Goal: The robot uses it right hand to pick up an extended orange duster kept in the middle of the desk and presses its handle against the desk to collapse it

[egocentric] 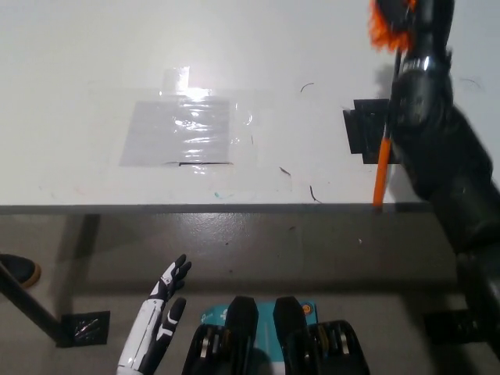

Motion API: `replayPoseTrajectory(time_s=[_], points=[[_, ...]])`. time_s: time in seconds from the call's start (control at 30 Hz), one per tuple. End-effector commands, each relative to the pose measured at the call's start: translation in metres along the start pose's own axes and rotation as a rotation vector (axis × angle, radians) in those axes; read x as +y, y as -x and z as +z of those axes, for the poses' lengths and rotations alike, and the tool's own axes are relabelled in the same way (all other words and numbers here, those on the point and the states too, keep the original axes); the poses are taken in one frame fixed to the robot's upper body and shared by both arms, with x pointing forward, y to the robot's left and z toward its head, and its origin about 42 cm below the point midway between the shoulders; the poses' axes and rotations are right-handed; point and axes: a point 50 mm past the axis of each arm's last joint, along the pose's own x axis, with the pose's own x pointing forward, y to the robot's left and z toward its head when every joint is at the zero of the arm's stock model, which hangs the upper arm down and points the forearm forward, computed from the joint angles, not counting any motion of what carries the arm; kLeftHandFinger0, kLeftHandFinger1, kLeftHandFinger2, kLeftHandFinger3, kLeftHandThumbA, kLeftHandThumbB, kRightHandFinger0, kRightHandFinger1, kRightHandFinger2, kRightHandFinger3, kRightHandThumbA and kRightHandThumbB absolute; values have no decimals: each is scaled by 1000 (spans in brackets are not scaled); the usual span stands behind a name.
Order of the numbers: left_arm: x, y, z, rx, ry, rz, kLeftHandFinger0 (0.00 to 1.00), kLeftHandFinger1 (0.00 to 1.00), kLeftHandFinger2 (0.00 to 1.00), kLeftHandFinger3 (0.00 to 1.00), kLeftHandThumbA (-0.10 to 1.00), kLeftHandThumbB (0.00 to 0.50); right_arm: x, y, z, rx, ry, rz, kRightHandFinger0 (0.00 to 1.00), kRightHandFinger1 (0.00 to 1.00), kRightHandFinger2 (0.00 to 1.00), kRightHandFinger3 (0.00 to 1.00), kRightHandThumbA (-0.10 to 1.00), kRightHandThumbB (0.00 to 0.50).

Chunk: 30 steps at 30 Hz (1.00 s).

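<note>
— Two hands in my view — which has the duster (382, 148)?

— The right hand (418, 23), up at the top right edge. I see it blurred against the orange head, so I cannot tell how its fingers sit, nor swear that it grips.

— Where does the duster stand?

— Nearly upright over the desk (78, 101). Its orange handle runs down past the black patch (361, 133) and ends at the desk's front edge; whether the tip touches, I cannot tell.

— And the left hand (166, 295)?

— Low at the lower left, below the desk, empty with fingers spread. A clear taped sheet (183, 129) lies mid-desk, well apart from the duster.
</note>
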Motion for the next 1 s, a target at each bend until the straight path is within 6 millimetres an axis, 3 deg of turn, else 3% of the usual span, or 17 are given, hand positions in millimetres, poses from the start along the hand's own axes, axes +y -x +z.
replayPoseTrajectory(time_s=[0.0, 0.1, 0.27, 0.3, 0.37, 0.4, 0.5, 0.53, 0.73, 0.8, 0.97], points=[[4, -4, 8, -51, 23, 30, 1000, 1000, 1000, 1000, 1000, 71, -37, -78, 97, -318, -143, -231, 0, 123, 665, 830, -100, 15], [3, -14, 10, -57, 22, 26, 1000, 1000, 1000, 1000, 1000, 97, -57, -100, 128, -386, -186, -258, 0, 98, 616, 777, -100, 15], [3, -14, 10, -56, 28, 24, 1000, 1000, 1000, 1000, 1000, 98, -62, -103, 134, -406, -196, -266, 0, 111, 638, 792, -100, 7], [2, -20, 11, -74, 32, 22, 1000, 1000, 1000, 1000, 1000, 90, -69, -107, 146, -444, -209, -295, 0, 94, 625, 783, -100, 8], [1, -23, 11, -82, 28, 23, 1000, 1000, 1000, 1000, 1000, 85, -71, -107, 149, -463, -211, -304, 0, 87, 618, 778, -100, 21], [1, -22, 11, -82, 27, 22, 1000, 1000, 1000, 1000, 1000, 74, -71, -105, 148, -463, -211, -306, 0, 83, 612, 762, 44, 28], [0, -21, 11, -83, 26, 22, 1000, 1000, 1000, 1000, 1000, 73, -70, -104, 147, -464, -212, -308, 0, 80, 607, 754, 61, 29], [0, -23, 11, -89, 36, 24, 1000, 1000, 1000, 1000, 1000, 60, -61, -97, 136, -416, -227, -300, 0, 51, 570, 742, -94, 22], [-2, -23, 11, -83, 43, 25, 1000, 1000, 1000, 1000, 1000, 64, -55, -90, 126, -390, -220, -308, 0, 28, 558, 731, -100, 7], [-2, -25, 13, -94, 41, 25, 1000, 1000, 1000, 1000, 1000, 57, -43, -79, 105, -337, -172, -340, 0, 0, 529, 738, -100, 1], [-3, -26, 14, -78, 49, 24, 1000, 1000, 1000, 1000, 1000, 80, -26, -64, 84, -230, -192, -311, 0, 1, 556, 740, -100, 0]])
